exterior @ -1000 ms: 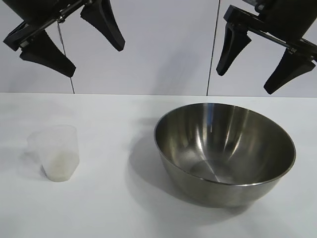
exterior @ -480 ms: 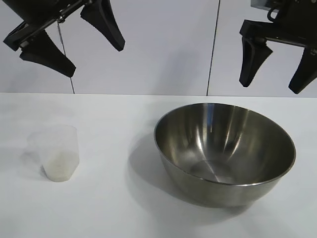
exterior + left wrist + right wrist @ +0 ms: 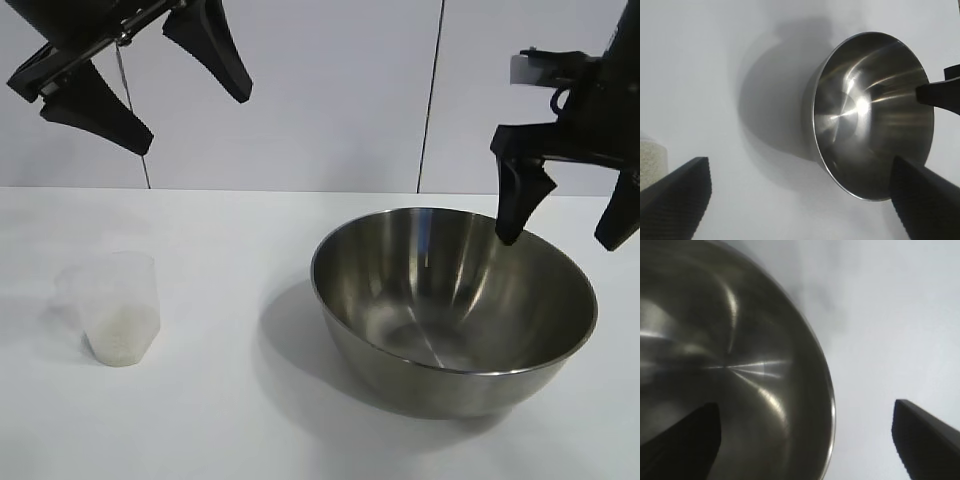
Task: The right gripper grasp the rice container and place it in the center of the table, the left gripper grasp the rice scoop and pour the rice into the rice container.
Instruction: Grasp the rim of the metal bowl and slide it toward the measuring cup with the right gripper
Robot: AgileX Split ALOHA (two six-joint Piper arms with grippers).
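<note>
Rice container [image 3: 453, 305]: large steel bowl, upright on the table [image 3: 220, 420], right of centre as the exterior view shows it. Interior shiny, nothing seen inside.

Right gripper [image 3: 567, 235]: above the container's far right rim, pointing steeply down, jaws spread wide and holding nothing. One finger [image 3: 518, 195] hangs over the bowl's interior just inside the rim; the other stands outside the rim at the frame's right edge. The right wrist view confirms the straddle: the rim runs between the two fingers, one over the steel, one over bare table. No contact with the bowl is visible.

Rice scoop [image 3: 115, 305]: clear plastic cup, upright on the table's left side, well apart from the container. Rice [image 3: 122, 335] fills its lower part.

Left gripper [image 3: 150, 85]: high at the upper left, above and behind the scoop, jaws wide apart, empty, well clear of the scoop. Its wrist view looks down on the container, with a corner of the rice at the frame's edge.
</note>
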